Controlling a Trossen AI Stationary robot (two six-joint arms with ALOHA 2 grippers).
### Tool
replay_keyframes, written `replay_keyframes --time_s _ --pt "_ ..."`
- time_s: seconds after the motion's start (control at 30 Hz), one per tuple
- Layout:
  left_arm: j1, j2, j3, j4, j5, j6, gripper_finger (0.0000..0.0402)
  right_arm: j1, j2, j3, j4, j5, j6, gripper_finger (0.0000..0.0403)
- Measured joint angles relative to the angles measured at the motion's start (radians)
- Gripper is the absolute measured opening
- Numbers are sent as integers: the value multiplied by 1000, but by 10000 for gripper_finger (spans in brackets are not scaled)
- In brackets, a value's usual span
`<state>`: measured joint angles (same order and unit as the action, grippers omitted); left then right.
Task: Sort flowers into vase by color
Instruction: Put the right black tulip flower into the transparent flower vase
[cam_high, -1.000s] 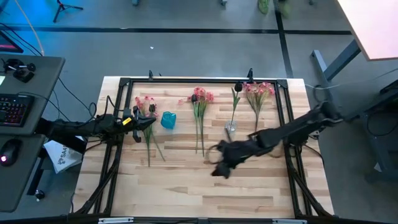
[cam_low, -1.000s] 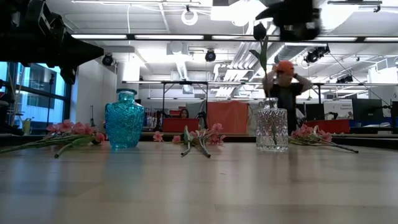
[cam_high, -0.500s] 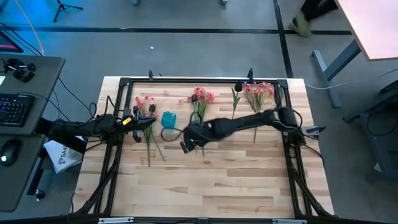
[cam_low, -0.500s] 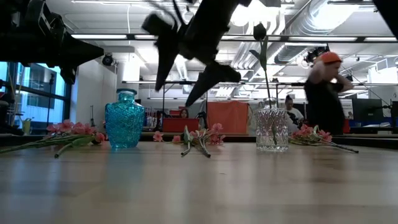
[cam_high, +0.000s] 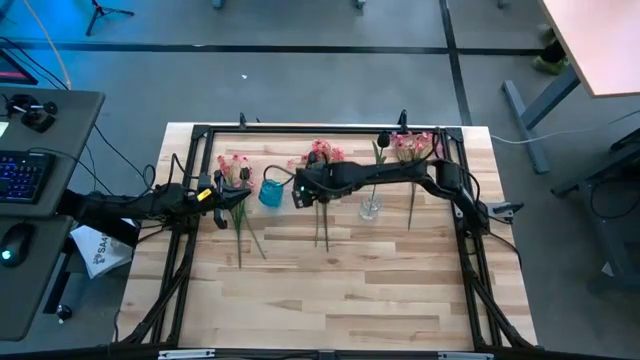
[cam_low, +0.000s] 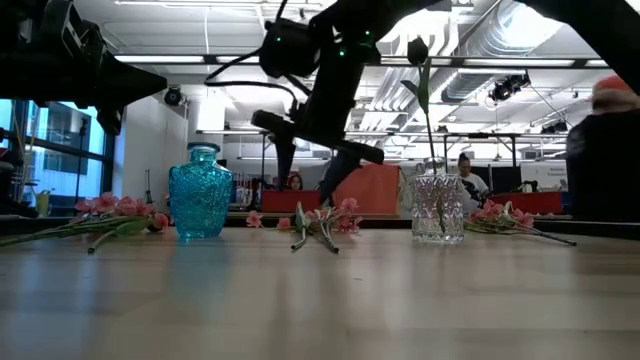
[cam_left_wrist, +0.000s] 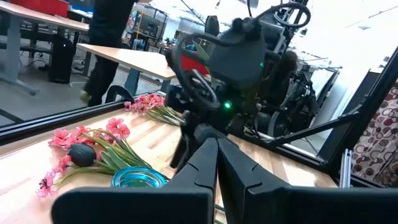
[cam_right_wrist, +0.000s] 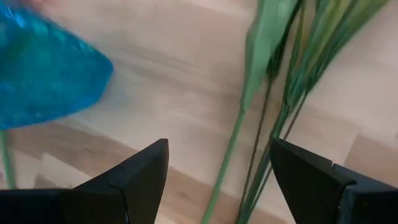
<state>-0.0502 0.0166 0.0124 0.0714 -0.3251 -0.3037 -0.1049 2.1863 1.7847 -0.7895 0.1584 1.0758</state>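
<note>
Now, at the left edge of the table the left gripper (cam_high: 212, 193) waits closed beside a pink bunch, while next to the blue vase (cam_high: 271, 193) the right gripper (cam_high: 303, 192) hangs open and empty over the middle bunch of flowers (cam_high: 321, 195). To do this step well, it should come down astride one stem only, because the stems lie tight together. Further right, the clear vase (cam_high: 370, 208) holds one dark tulip (cam_low: 417, 50).

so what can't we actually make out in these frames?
- Whether the right gripper touches the middle flowers: high view, the arm covers them.
- Blossoms of that bunch: right wrist view shows stems only, cropped.
- Tulip count among the left bunch: too small, left gripper overlaps.
</note>
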Motion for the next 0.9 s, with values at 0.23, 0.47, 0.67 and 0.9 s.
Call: replay_keyframes --time_s 0.23,0.47,0.67,0.9 --pt "0 0 0 0 0 0 1 -21 45 0 61 -23 -3 249" --pt "0 0 0 0 0 0 1 -20 62 0 106 5 -3 193" --pt "0 0 0 0 0 0 1 -28 62 0 61 32 -11 168" --pt "0 0 0 0 0 0 1 -27 71 0 68 45 -22 163"
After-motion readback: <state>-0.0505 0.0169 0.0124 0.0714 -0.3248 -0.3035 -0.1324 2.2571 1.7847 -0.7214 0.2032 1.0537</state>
